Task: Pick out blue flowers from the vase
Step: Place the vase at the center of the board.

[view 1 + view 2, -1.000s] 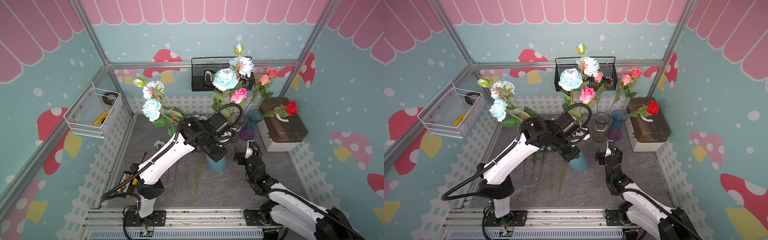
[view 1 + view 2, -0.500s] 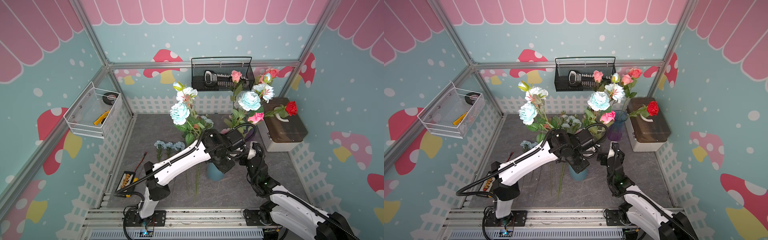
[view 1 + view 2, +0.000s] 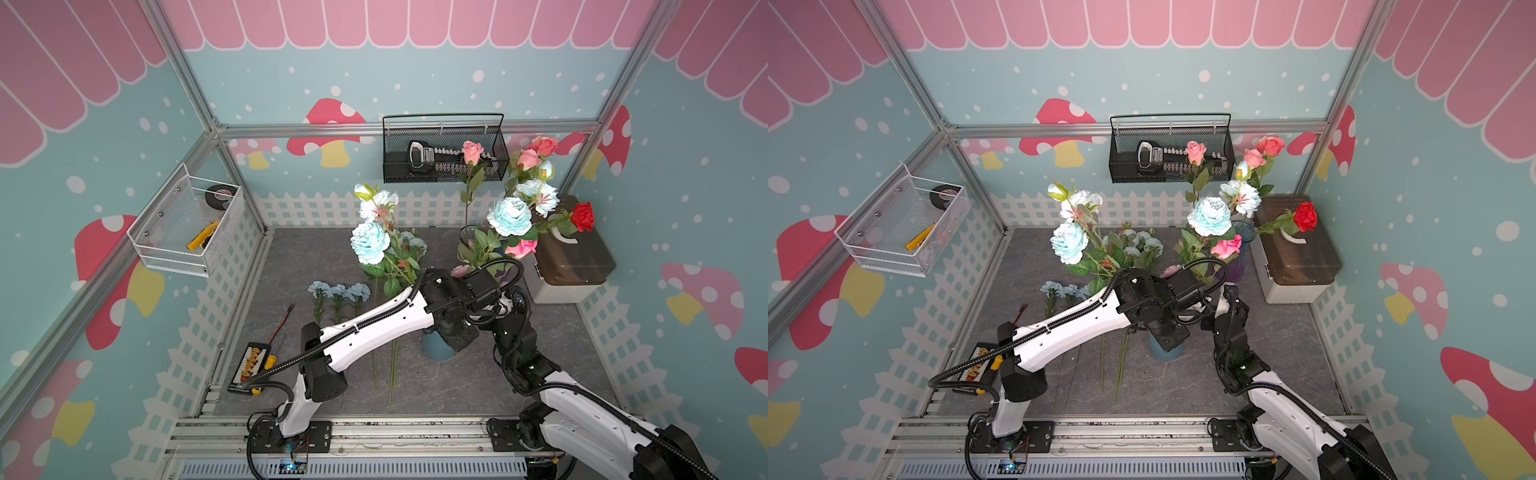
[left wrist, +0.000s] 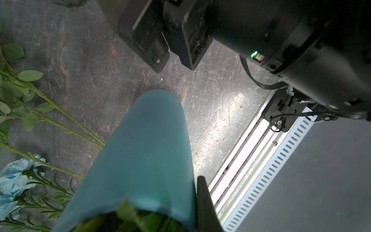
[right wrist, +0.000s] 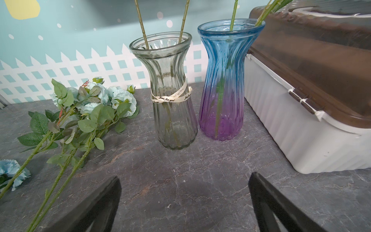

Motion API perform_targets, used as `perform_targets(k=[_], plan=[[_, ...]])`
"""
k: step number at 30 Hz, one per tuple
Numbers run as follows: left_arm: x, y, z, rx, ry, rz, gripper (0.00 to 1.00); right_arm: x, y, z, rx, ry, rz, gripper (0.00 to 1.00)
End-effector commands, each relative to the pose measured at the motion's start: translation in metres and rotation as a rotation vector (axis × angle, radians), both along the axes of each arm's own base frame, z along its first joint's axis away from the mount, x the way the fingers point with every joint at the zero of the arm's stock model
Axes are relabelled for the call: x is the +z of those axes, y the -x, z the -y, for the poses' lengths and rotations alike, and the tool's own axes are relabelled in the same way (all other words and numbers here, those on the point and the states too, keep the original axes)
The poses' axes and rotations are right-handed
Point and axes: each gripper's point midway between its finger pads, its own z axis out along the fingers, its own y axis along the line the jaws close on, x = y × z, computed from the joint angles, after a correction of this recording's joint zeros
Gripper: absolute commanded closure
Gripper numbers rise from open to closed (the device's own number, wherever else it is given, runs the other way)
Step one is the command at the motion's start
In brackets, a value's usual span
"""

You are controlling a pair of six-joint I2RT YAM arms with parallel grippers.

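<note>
**A:** What is filling the scene?

**B:** A grey stone-look tabletop (image 3: 291,257) is spreading across a pastel booth. A left arm (image 3: 374,324) and a right arm (image 3: 582,403), both white, are reaching in from its near edge. A storage box (image 3: 573,257) with a brown lid is sitting in the far right corner. Just beside it, a clear glass vase (image 5: 170,100) and a blue-to-purple glass vase (image 5: 220,70) are holding roses (image 3: 471,151).

**A:** Where are the blue flowers?

**B:** Two sprays of blue flowers (image 3: 368,243) are standing in a teal vase (image 3: 436,355) at the middle of the tabletop, toward the near edge. They are leaning apart, with a pink rose (image 3: 521,248) among them. Others are already lying flat, left of the vase: three blue carnations (image 3: 338,291) and a leafy spray (image 5: 104,98) of small blue blooms.

**A:** What are the grippers doing?

**B:** The left gripper (image 3: 455,338) is hanging right over the teal vase's mouth, fingers pressed together. The wrist view is showing only one finger (image 4: 202,200) beside the rim, so I cannot tell whether a stem is being pinched. The right gripper (image 5: 184,200) is hovering low over bare tabletop just right of the teal vase. Its fingers are spread wide and holding nothing.

**A:** Which step is this?

**B:** I am judging it as partway through, with the left arm going for another blue stem. The next move is calling for the left fingers to open at the teal vase. It must avoid dragging the pink rose or tipping the vase.
</note>
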Motion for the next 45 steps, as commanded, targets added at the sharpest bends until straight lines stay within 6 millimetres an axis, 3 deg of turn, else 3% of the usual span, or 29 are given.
perform_targets(k=[1,18,29,40,45], plan=[[0.016,-0.008,0.011,0.004,0.056,0.085,1.0,0.003,0.0,0.002,-0.003,-0.023,0.022,0.02],[-0.001,-0.017,0.009,-0.041,0.027,0.047,1.0,0.003,-0.001,-0.001,0.007,-0.021,0.02,0.02],[-0.006,-0.028,0.008,-0.042,0.034,0.044,0.74,0.003,-0.001,0.0,0.008,-0.021,0.019,0.02],[0.004,-0.032,0.008,-0.041,0.059,0.064,0.71,0.003,-0.001,-0.001,0.011,-0.02,0.018,0.03],[0.024,-0.025,0.014,-0.065,0.127,0.079,0.52,0.002,-0.001,-0.002,0.017,-0.018,0.017,0.03]])
